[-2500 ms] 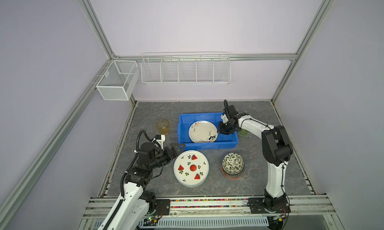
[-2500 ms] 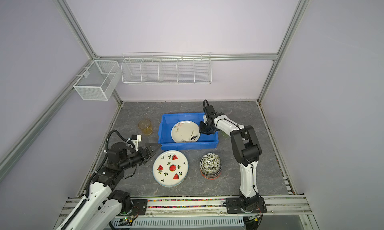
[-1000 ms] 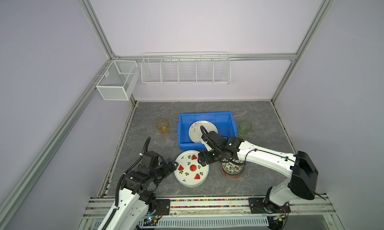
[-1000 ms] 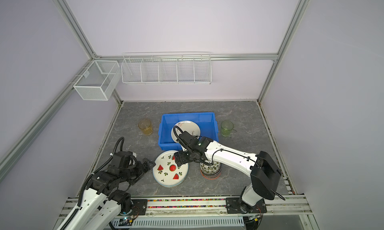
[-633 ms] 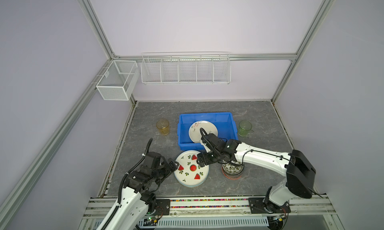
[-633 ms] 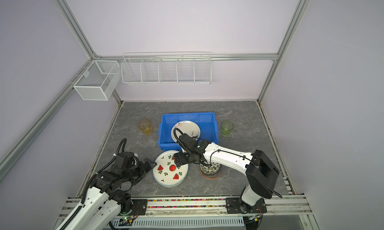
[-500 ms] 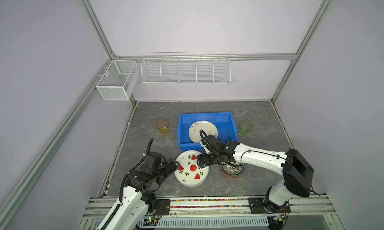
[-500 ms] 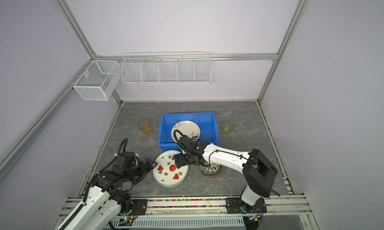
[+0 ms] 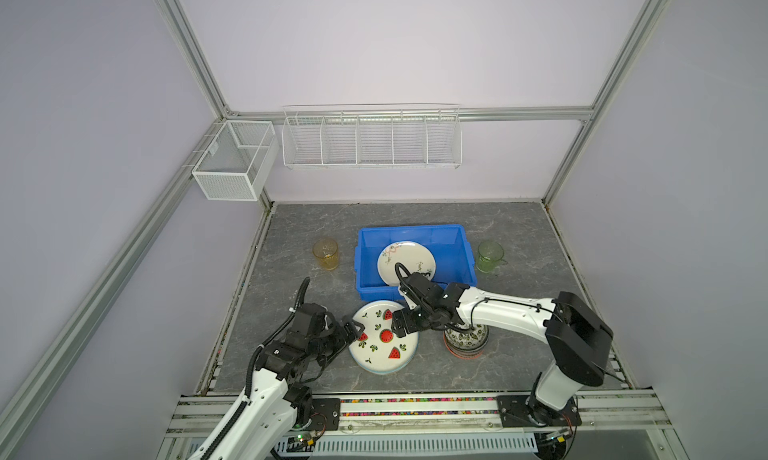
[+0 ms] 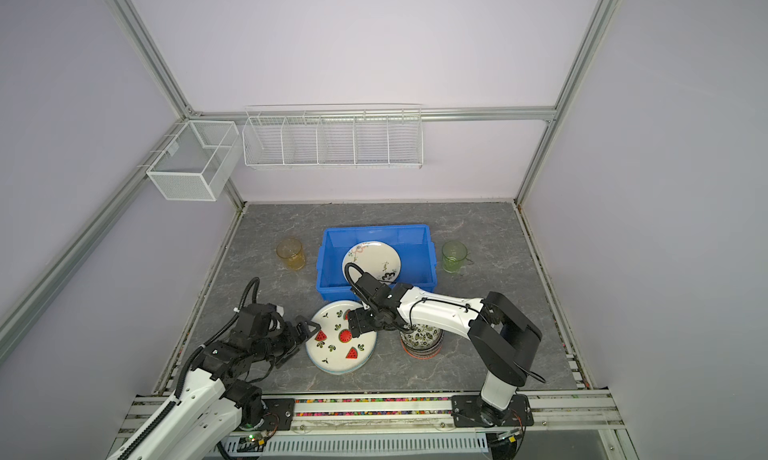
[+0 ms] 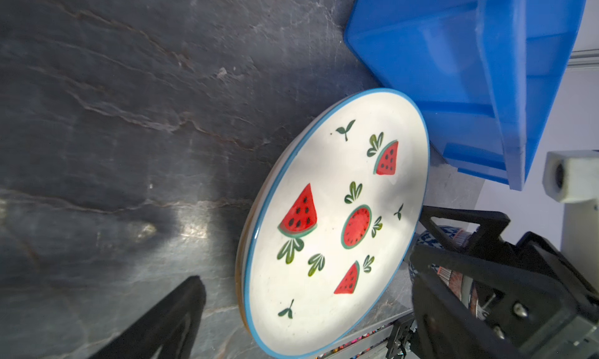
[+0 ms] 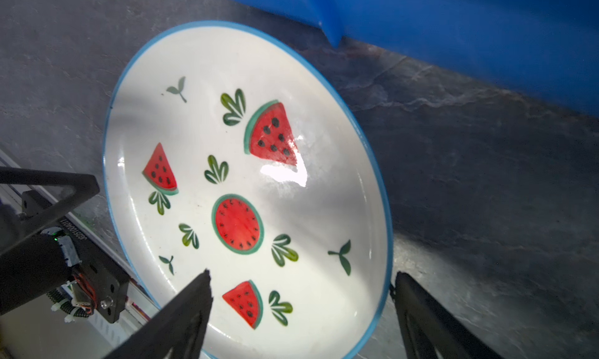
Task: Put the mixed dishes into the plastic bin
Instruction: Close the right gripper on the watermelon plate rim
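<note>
The watermelon plate [image 9: 380, 356] lies just in front of the blue plastic bin [image 9: 409, 229], which holds a cream plate [image 9: 405, 258]. The left tool [image 9: 349, 331], jaws apart, sits at the watermelon plate's left edge. The right tool [image 9: 404, 326], jaws apart, straddles the opposite rim.

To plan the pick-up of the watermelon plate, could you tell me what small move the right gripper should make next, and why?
Probably close the right gripper on the rim of the watermelon plate: its jaws stand open astride that rim, one finger over the plate, one outside it, and the plate lies outside the blue bin.
</note>
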You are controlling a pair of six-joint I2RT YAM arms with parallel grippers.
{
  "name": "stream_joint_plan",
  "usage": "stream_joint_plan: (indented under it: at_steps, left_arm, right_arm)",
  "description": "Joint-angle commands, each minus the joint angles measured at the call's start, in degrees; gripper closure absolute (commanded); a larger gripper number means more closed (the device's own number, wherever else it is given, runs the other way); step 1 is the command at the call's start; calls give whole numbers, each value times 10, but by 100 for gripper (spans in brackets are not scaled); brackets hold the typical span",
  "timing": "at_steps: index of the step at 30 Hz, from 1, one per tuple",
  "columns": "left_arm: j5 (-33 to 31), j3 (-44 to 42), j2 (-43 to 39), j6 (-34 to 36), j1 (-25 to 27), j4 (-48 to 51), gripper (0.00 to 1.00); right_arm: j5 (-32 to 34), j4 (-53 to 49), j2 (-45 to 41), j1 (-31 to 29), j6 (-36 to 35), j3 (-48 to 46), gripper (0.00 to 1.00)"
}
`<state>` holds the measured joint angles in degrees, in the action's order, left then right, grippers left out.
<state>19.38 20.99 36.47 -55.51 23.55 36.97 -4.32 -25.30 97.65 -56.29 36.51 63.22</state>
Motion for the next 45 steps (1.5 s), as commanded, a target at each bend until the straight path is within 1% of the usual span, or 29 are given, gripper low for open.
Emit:
stream_joint_plan:
  at_steps: [1,10,28,34,42,45]
  left_arm:
    - [2,-10,4,-7,2,-23,1]
    - [10,-10,26,6,2,-35,1]
    - [31,-31,10,4,2,-55,0]
    - [29,-32,12,3,2,-60,2]
    - [28,-34,12,-1,2,-62,3]
    - [28,-35,12,-1,2,-60,3]
  right_arm:
    - [1,2,3,2,7,0,10]
    - [-25,29,5,2,11,-6,10]
    - [-47,58,1,2,22,-17,10]
    - [-58,67,11,2,23,-14,10]
    - [-35,41,9,2,15,-7,10]
    - [-6,19,7,-3,13,0,10]
